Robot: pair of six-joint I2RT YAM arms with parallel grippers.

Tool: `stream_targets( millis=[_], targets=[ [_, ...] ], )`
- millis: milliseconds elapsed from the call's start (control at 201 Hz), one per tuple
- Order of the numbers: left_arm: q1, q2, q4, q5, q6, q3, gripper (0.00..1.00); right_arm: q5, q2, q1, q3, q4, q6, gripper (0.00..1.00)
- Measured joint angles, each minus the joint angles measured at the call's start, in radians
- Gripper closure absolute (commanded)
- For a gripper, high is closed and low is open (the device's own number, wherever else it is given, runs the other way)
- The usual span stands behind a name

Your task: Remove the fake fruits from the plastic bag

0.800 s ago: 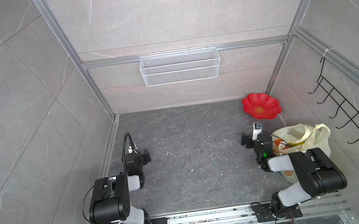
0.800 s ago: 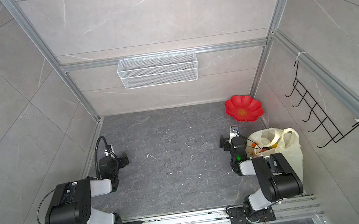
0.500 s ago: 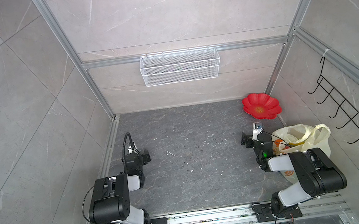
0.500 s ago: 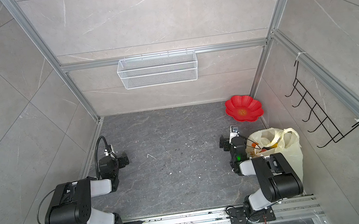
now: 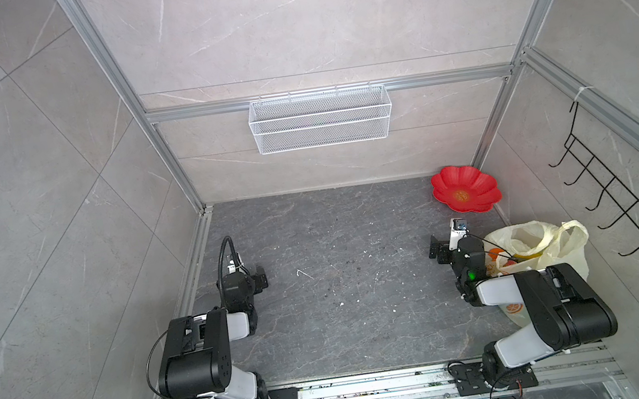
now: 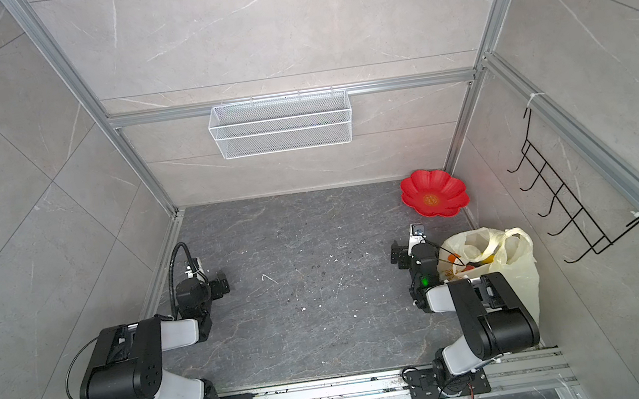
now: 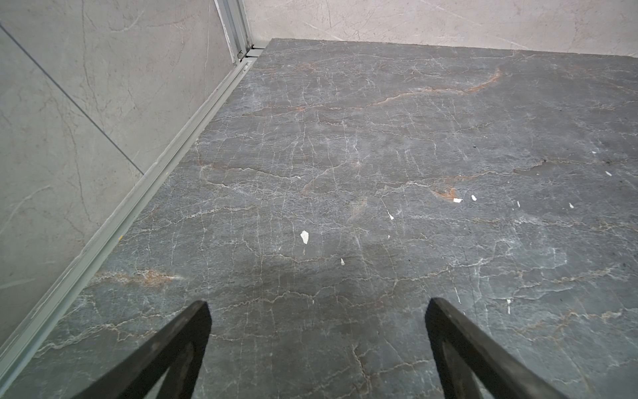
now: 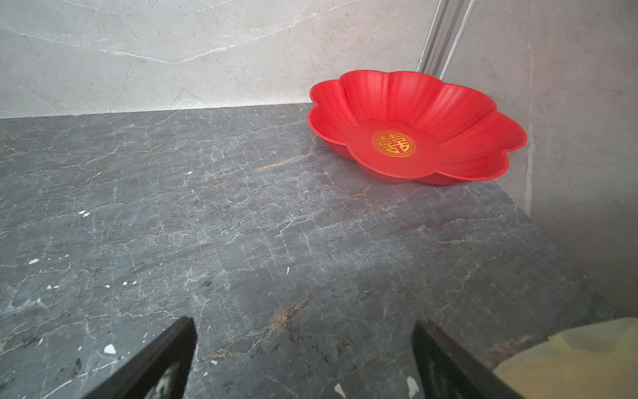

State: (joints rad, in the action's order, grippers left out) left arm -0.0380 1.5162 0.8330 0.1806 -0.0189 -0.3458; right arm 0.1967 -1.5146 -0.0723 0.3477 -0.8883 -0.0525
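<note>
The plastic bag (image 5: 562,244) (image 6: 521,266), pale yellow and translucent, stands open at the right wall, beside my right arm. Fake fruits (image 5: 520,256) (image 6: 481,259) show inside its mouth as yellow and red shapes; the rest are hidden by the bag and the arm. A corner of the bag (image 8: 587,359) shows in the right wrist view. My right gripper (image 5: 439,249) (image 6: 398,255) (image 8: 303,328) hangs open and empty just left of the bag, low over the dark stone floor. My left gripper (image 5: 259,277) (image 6: 220,285) (image 7: 317,311) is open and empty at the left side.
A red flower-shaped plate (image 5: 475,182) (image 6: 444,186) (image 8: 431,103) sits empty in the back right corner. A white wire basket (image 5: 320,118) hangs on the back wall. A black hook rack (image 5: 620,203) is on the right wall. White flecks dot the floor.
</note>
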Motion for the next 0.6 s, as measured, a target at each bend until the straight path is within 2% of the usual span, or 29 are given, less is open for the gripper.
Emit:
stream_targets(
  millis=[398,508,598],
  targets=[
    [0.019,-0.027,-0.023,-0.004,0.003,0.002,0.00,-0.032,0.009,-0.002,-0.003,0.000,0.013,0.00],
    [0.058,-0.139,-0.116,0.021,0.004,0.000,0.00,-0.040,0.097,-0.032,-0.016,0.041,0.042,0.00],
    [0.085,-0.269,-0.243,0.033,-0.010,-0.025,0.00,-0.028,0.229,-0.111,-0.003,0.140,0.078,0.00]
  ],
)
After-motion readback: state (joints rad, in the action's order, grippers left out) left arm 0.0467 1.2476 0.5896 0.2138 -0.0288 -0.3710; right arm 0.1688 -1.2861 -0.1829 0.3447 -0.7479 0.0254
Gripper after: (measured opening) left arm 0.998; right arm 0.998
